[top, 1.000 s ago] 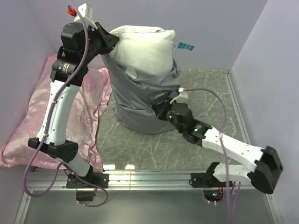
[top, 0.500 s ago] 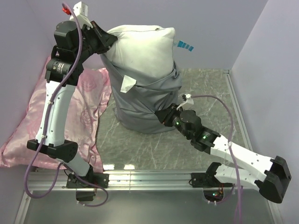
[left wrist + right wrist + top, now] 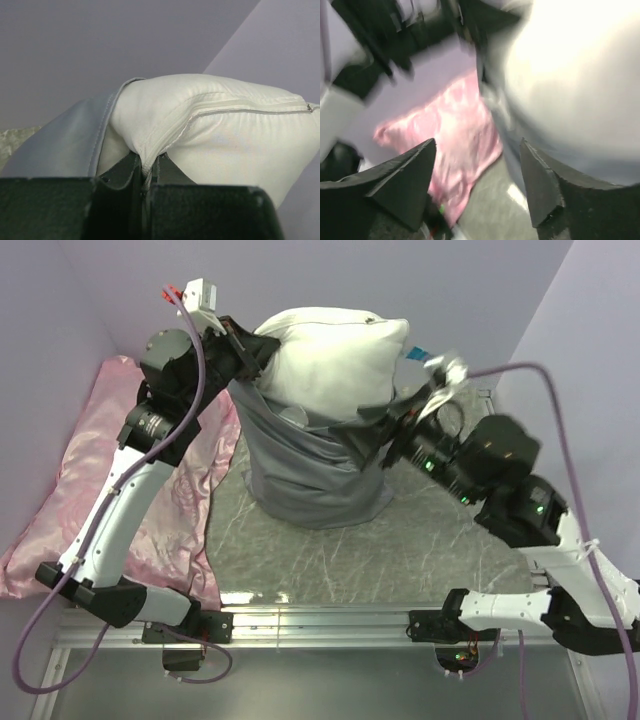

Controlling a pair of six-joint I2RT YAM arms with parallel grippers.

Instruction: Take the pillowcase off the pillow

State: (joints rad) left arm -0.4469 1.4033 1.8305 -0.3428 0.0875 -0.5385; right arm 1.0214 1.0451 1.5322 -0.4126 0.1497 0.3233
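My left gripper (image 3: 145,172) clamps the plump white pillow's (image 3: 335,355) corner; my right gripper (image 3: 477,175) stands spread. Grey-blue fabric pillowcase (image 3: 305,470) sheathes its lower half.

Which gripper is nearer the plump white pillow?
Left. The left gripper is clamped on the plump white pillow at its upper corner; the right gripper is open beside the smooth grey-blue fabric pillowcase, holding nothing.
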